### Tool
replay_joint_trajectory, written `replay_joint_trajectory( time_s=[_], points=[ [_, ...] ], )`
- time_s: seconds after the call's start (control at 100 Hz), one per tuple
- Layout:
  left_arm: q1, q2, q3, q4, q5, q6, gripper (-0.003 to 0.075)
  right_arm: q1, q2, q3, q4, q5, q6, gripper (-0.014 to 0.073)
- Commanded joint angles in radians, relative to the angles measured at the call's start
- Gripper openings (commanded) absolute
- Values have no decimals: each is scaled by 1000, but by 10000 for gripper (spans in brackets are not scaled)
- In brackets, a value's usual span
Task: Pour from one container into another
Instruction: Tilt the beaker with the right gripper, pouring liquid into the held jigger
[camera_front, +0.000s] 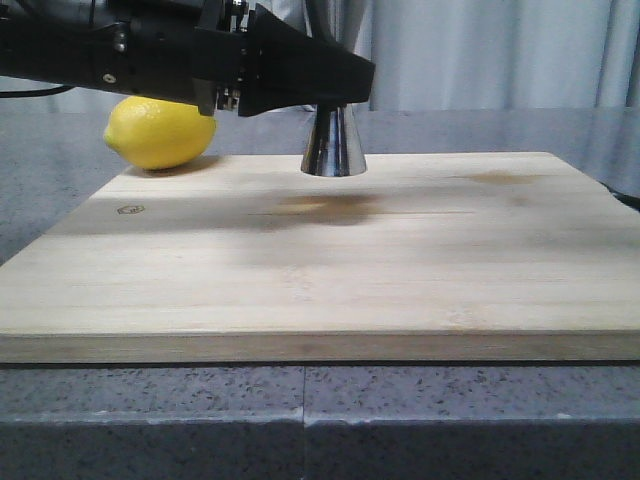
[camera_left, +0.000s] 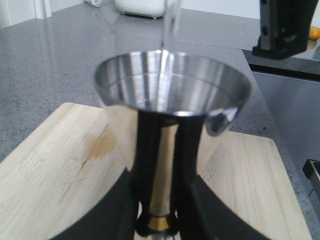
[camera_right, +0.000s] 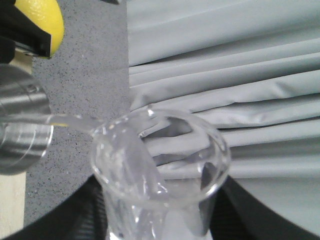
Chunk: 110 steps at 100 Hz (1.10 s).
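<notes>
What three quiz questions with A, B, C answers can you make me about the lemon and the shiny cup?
1. Where is the lemon?
A. at the wooden board's near edge
B. by its far left corner, left of the jigger
C. at the board's right side

2. What colour is the band at the jigger's waist?
A. red
B. blue
C. gold

3. What is the glass beaker doing?
A. tilting and pouring
B. standing upright
C. lying on the board

Answers:
1 B: the front view shows it at that corner.
2 C: the left wrist view shows a gold ring.
3 A: a clear stream runs from its lip into the jigger.
</notes>
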Motion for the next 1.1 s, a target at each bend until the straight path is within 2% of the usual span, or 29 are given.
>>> replay_joint_trajectory(
  time_s=[0.0, 0.57, 0.86, 0.93, 1.09],
  points=[
    [-13, -38, -29, -85, 73, -7, 83, 1, -22, -40, -21, -20, -7, 290],
    [-13, -38, -29, -85, 73, -7, 83, 1, -22, -40, -99, -20, -7, 290],
    [-13, -38, -29, -85, 73, -7, 83, 1, -22, -40, -99, -20, -7, 290],
    [-13, -38, -29, -85, 73, -7, 83, 1, -22, -38, -76, -12, 21, 290],
    [-13, -38, -29, -85, 73, -7, 83, 1, -22, -38, 73, 50, 155, 290]
  ],
)
